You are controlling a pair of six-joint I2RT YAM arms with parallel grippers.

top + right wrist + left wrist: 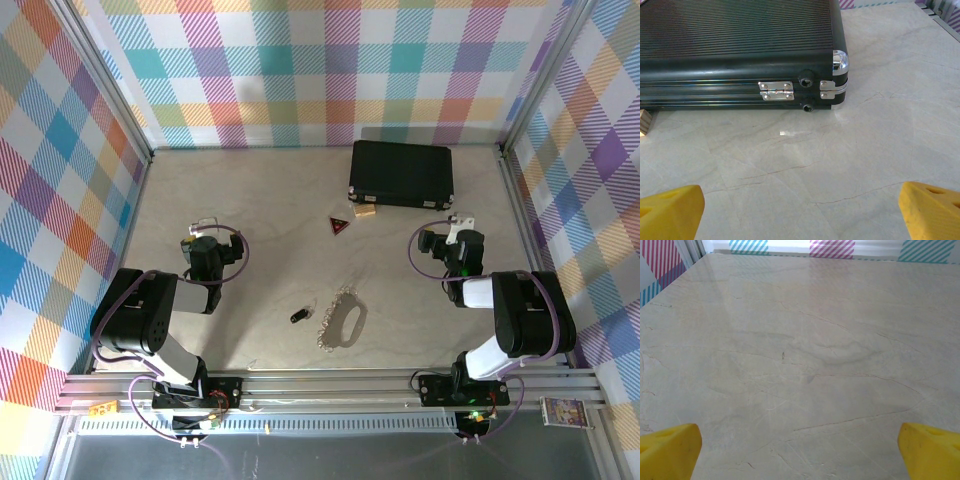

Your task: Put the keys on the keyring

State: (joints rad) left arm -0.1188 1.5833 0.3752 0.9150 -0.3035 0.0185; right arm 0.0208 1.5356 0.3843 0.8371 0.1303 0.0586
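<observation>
A tiny key (300, 315) with a black head lies flat on the marble table (260, 210), near the front middle. Just right of it lies the keyring (343, 318), a silver oblong loop with a beaded chain. My left gripper (205, 228) rests at the left, well behind and left of the key; its yellow fingertips (667, 450) stand wide apart over bare table, open. My right gripper (458, 228) sits at the right, also open, its yellow fingertips (670, 212) spread with nothing between them, pointing toward the black case.
A large black rectangular case (401, 174) (740, 45) lies at the back right. In front of it sit a small tan block (364, 211) and a red-and-black triangular tag (339, 226). Metal frame posts and chequered walls bound the table on three sides.
</observation>
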